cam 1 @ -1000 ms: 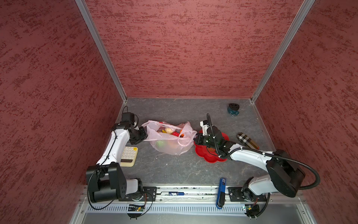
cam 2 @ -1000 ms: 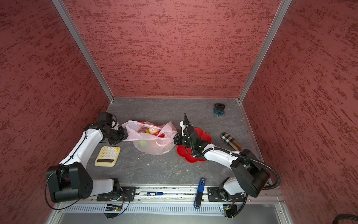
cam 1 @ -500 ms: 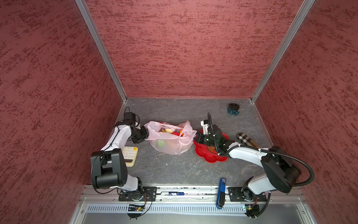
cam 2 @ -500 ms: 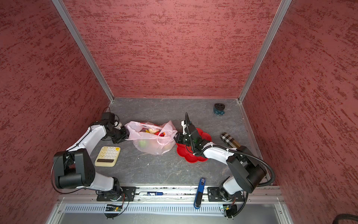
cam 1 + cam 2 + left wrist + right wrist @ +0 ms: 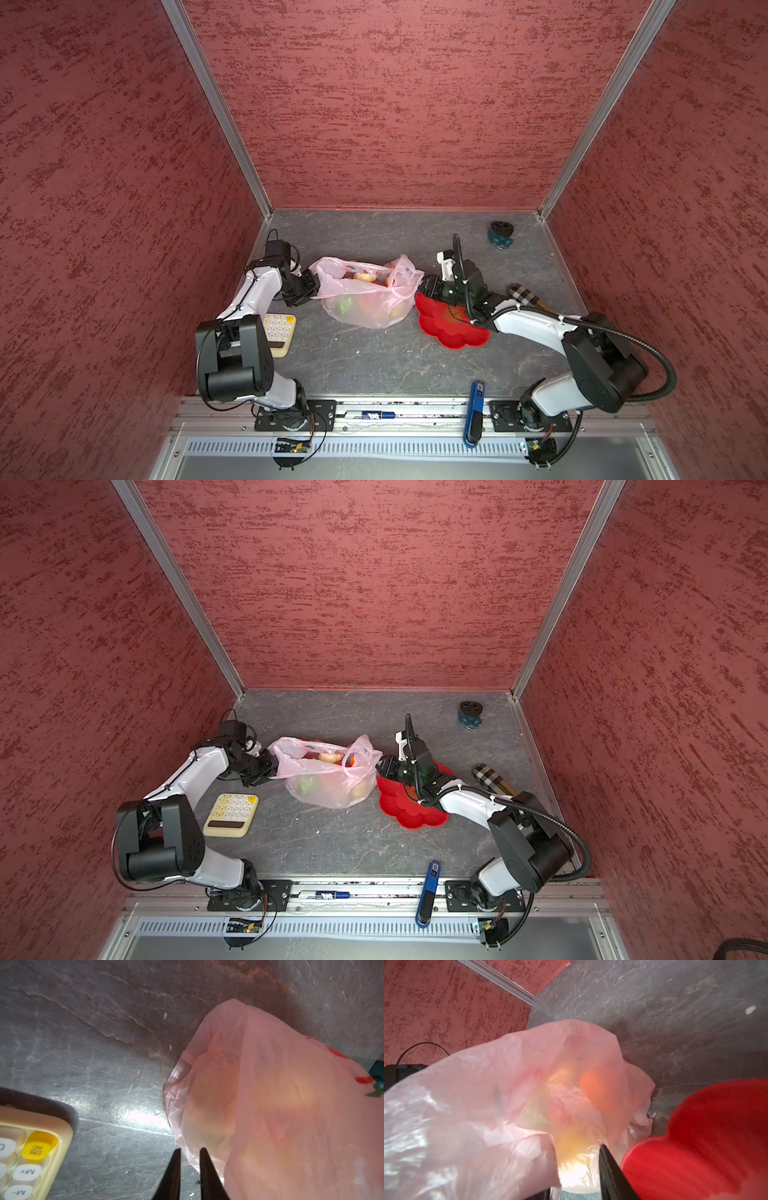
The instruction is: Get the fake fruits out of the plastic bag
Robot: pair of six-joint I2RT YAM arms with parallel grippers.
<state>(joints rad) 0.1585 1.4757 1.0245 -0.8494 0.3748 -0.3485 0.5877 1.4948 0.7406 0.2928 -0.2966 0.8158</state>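
Left tool point(image 5: 190, 1149) narrowly parted, nothing pinched, just beside the left edge of the plastic bag point(image 5: 361, 309). Right tool point(image 5: 421, 287) at the bag's right handle, parted wider, loose film across the gap. On the grey table point(image 5: 374, 365), the bag slumped, mouth up. Just beside its right side, a red flower-shaped dish point(image 5: 455, 338). Front-left, apart from the bag, a cream calculator point(image 5: 281, 332). Inside the bag, the fake fruits point(image 5: 365, 276): beige and orange at the mouth, green lower down.
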